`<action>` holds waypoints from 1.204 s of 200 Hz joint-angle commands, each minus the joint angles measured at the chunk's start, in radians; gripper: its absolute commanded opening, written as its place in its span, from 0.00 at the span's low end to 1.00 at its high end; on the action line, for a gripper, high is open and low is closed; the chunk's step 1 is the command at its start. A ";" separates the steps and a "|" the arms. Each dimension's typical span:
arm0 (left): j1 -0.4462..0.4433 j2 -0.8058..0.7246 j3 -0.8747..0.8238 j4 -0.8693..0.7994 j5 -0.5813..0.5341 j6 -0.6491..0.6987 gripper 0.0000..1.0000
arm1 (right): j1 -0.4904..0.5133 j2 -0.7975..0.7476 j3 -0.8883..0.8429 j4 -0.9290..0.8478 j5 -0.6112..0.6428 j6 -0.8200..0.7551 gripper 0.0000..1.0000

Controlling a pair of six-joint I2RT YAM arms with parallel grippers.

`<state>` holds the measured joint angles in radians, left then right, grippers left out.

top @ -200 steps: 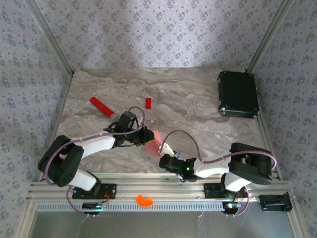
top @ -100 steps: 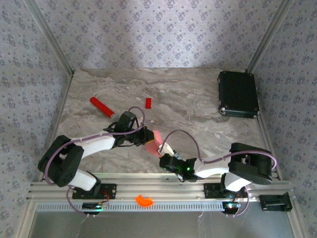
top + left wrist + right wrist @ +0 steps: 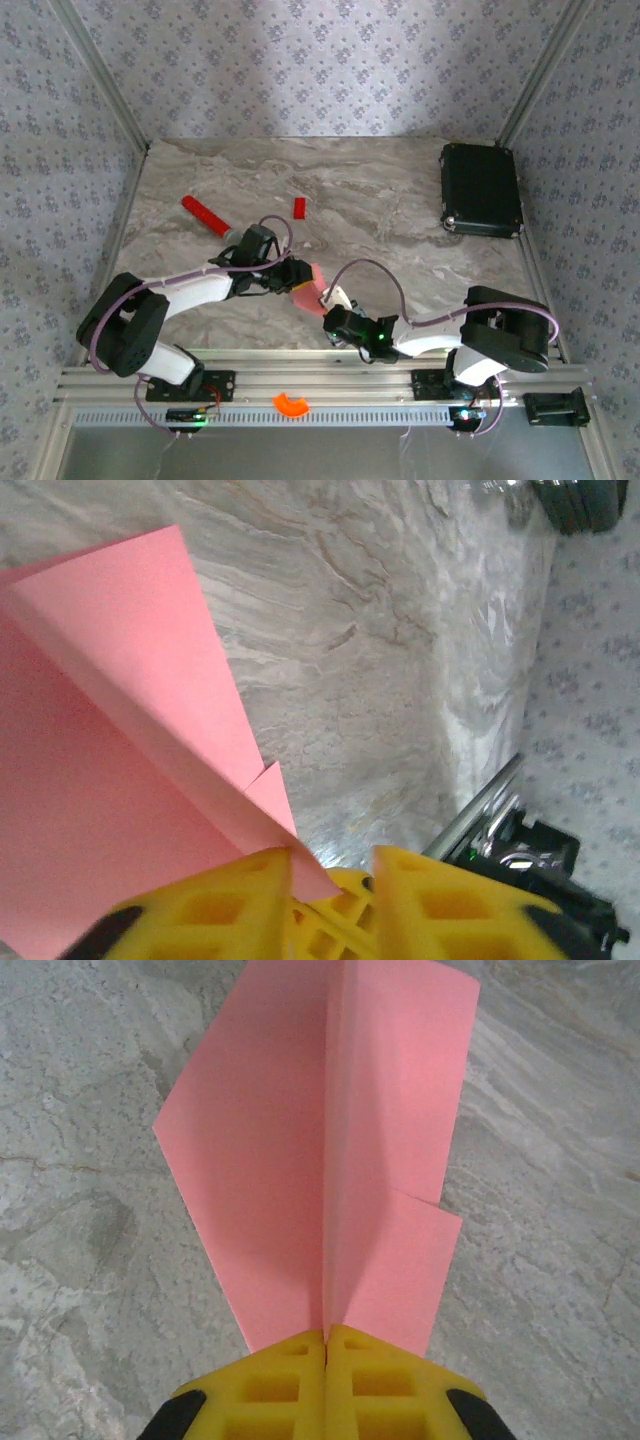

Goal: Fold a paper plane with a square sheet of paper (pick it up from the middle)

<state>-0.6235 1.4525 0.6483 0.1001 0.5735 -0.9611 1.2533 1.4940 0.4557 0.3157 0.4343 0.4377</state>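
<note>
Item: paper plane (image 3: 300, 1160), salmon-pink, part-folded. It has a sharp centre crease, flaps sloping off either side and one stepped edge. Crease end pinched between the closed right gripper (image 3: 326, 1335), near-middle of table (image 3: 400, 200).

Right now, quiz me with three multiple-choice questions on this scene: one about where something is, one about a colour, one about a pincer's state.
1. Where on the table is the black case?
A) far right corner
B) far left corner
C) between the arms

2. What colour is the folded paper?
A) blue
B) salmon pink
C) white

3. How is the right pincer?
A) wide open and empty
B) shut on the paper's crease
C) shut on a red block

Answers:
1 A: in the top view, the case lies by the back right walls.
2 B: the paper is pink in both wrist views.
3 B: its own wrist view shows it closed, with the crease pinched in it.
</note>
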 commanded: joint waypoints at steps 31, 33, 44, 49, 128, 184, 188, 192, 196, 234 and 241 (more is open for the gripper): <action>0.047 -0.155 -0.001 -0.129 -0.129 0.013 0.64 | -0.105 0.003 -0.007 0.016 -0.272 0.118 0.00; 0.048 -0.161 -0.003 -0.135 -0.137 0.013 0.64 | -0.111 0.005 -0.006 0.017 -0.284 0.115 0.00; 0.061 -0.205 -0.017 -0.166 -0.166 0.016 0.67 | -0.146 0.015 -0.005 0.041 -0.330 0.124 0.00; 0.066 -0.222 -0.023 -0.177 -0.175 0.018 0.68 | -0.156 0.021 -0.003 0.049 -0.352 0.133 0.00; 0.122 -0.352 -0.110 -0.217 -0.172 0.009 0.69 | -0.214 0.115 0.046 0.085 -0.499 0.234 0.00; 0.128 -0.354 -0.110 -0.215 -0.166 0.003 0.70 | -0.242 0.137 0.026 0.141 -0.566 0.287 0.00; 0.129 -0.355 -0.111 -0.213 -0.167 0.001 0.70 | -0.244 0.135 0.026 0.141 -0.569 0.287 0.00; 0.129 -0.354 -0.111 -0.212 -0.166 0.001 0.70 | -0.245 0.134 0.024 0.143 -0.570 0.288 0.00; 0.127 -0.355 -0.111 -0.212 -0.164 0.001 0.70 | -0.245 0.133 0.024 0.144 -0.571 0.288 0.00; 0.129 -0.353 -0.113 -0.215 -0.162 0.001 0.70 | -0.253 0.120 0.014 0.155 -0.576 0.294 0.00; 0.130 -0.354 -0.113 -0.214 -0.162 0.001 0.70 | -0.255 0.120 0.015 0.151 -0.574 0.294 0.00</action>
<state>-0.5018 1.1137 0.5377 -0.1062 0.4034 -0.9554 1.0050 1.6062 0.4889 0.4957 -0.1211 0.7132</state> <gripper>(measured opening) 0.697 0.052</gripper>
